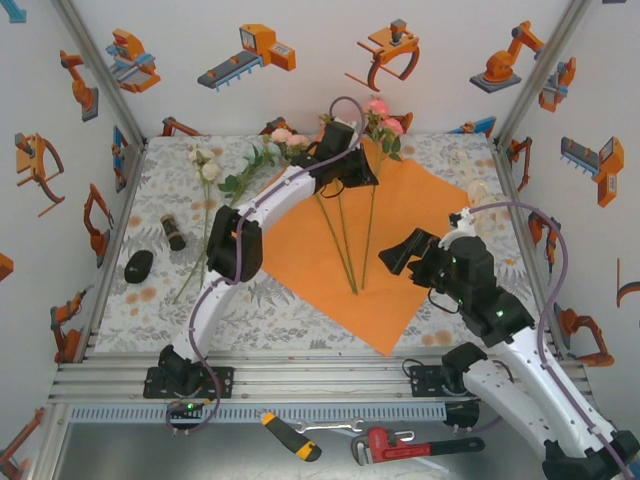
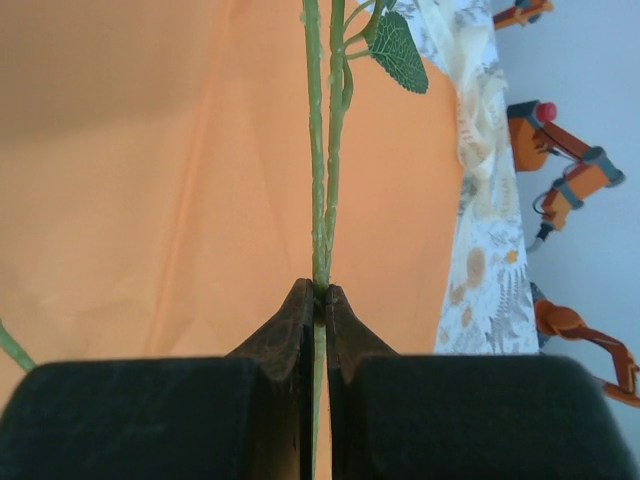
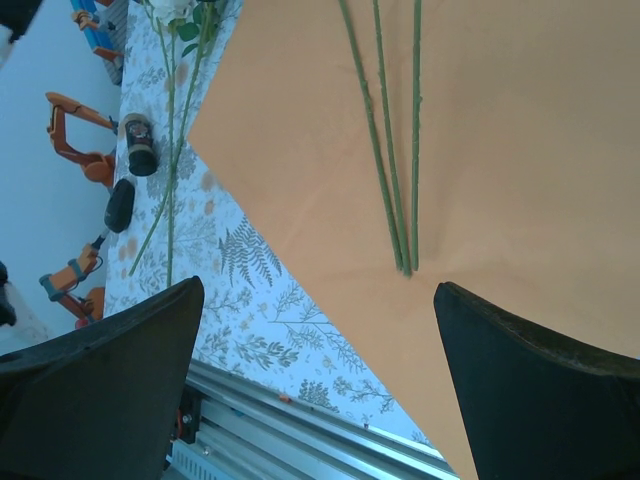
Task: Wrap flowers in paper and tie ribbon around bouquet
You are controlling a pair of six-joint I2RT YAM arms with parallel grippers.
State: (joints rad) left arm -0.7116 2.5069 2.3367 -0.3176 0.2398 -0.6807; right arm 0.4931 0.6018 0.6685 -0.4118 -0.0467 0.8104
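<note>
left gripper (image 2: 320, 293) is clenched on one green stem of the flowers (image 1: 346, 250), whose stems lie across the paper (image 1: 430, 220), blooms at its far corner. my right gripper (image 3: 318, 295) hangs released over the paper's near side. ribbon (image 1: 478, 192) lies by the paper's right corner on the worktop (image 1: 260, 300).

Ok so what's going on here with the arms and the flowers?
The left gripper is shut on the stems of the pink roses, which lie across the flat orange paper. The right gripper hangs open above the sheet's near right part, holding nothing. Some white roses lie off the sheet on the floral tablecloth, and the cream ribbon lies beside the paper. Nothing is wrapped or tied yet.
</note>
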